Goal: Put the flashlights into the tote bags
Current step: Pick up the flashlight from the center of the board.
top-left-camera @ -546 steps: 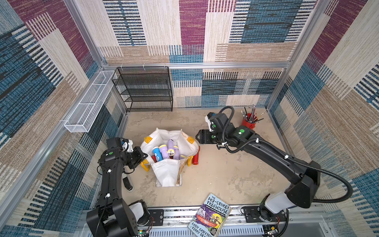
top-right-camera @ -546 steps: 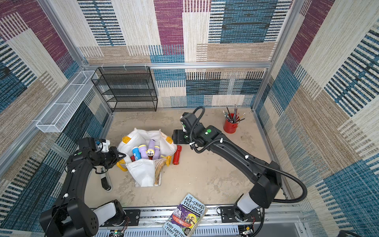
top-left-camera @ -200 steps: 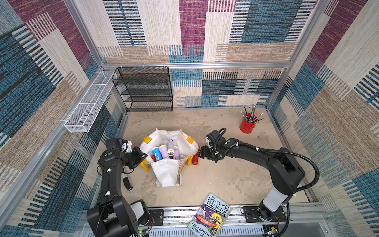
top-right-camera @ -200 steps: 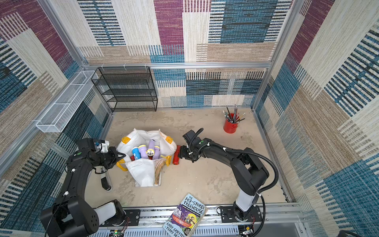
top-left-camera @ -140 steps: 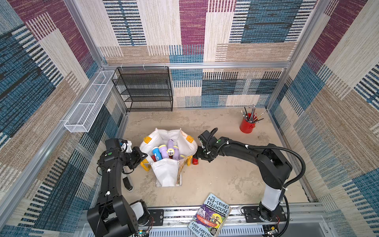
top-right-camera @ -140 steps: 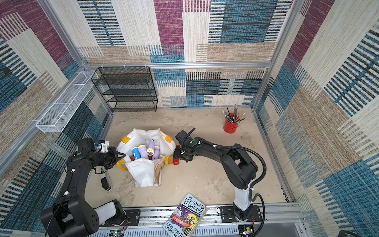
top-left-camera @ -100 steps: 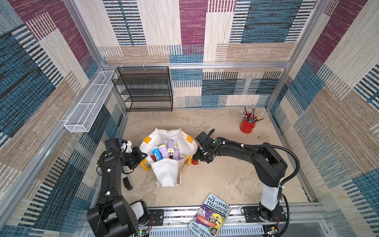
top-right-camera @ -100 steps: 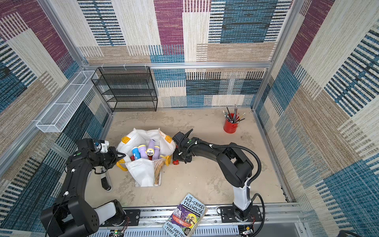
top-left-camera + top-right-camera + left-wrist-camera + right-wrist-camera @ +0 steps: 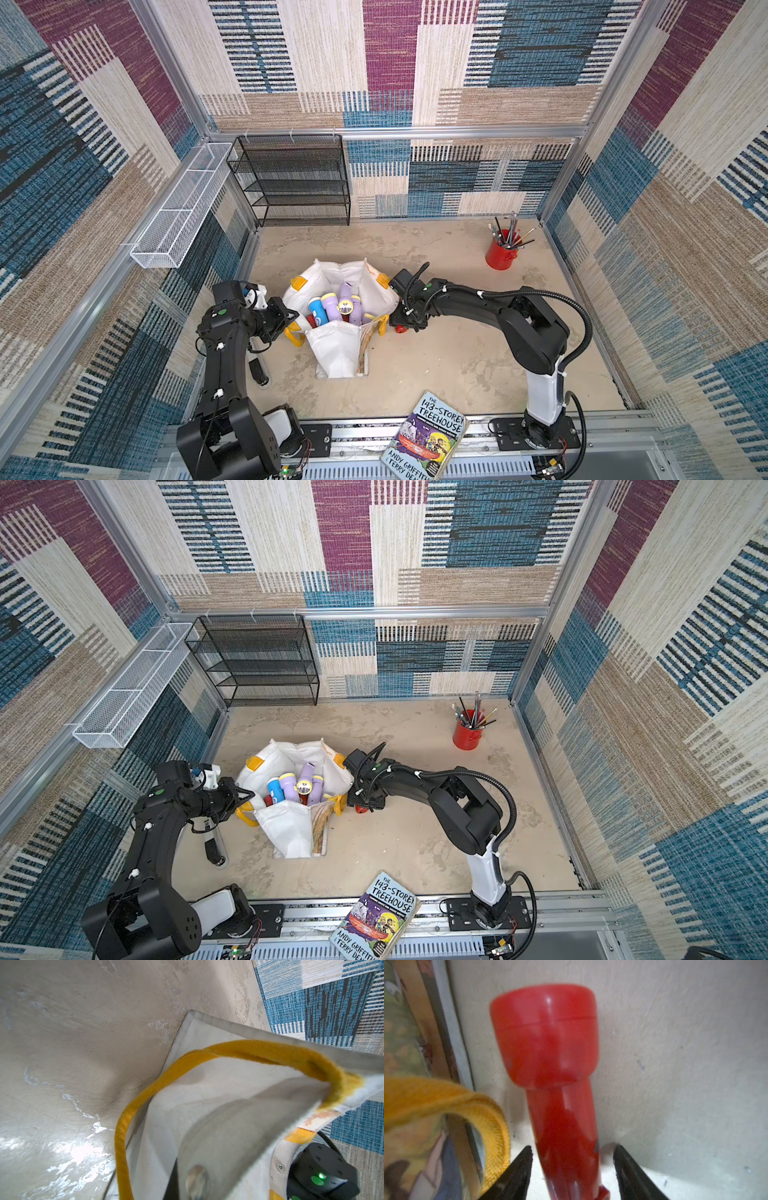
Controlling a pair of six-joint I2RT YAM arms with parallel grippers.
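The red stubby plastic flashlight (image 9: 550,1047) is smooth and glossy, with bright highlights on its head. The white boxy fabric tote bag (image 9: 218,1088) is matt woven cloth, and its yellow webbing handle (image 9: 249,1051) looks coarse and fuzzy. The beige tabletop (image 9: 72,1032) is mottled, stone-like and faintly shiny. The black wire-mesh rack (image 9: 291,183) is matt metal. The paperback book (image 9: 432,432) has a glossy paper cover.

Both top views are bright and sharp, with soft light from above and only faint shadows on the floor (image 9: 457,257). The walls (image 9: 104,124) lean and bend near the edges. In the left wrist view, white glare shines on the floor (image 9: 79,1153). In the right wrist view, the red flashlight (image 9: 550,1043) and the yellow handle (image 9: 446,1095) look blurry, and small shiny spots sit on the flashlight.
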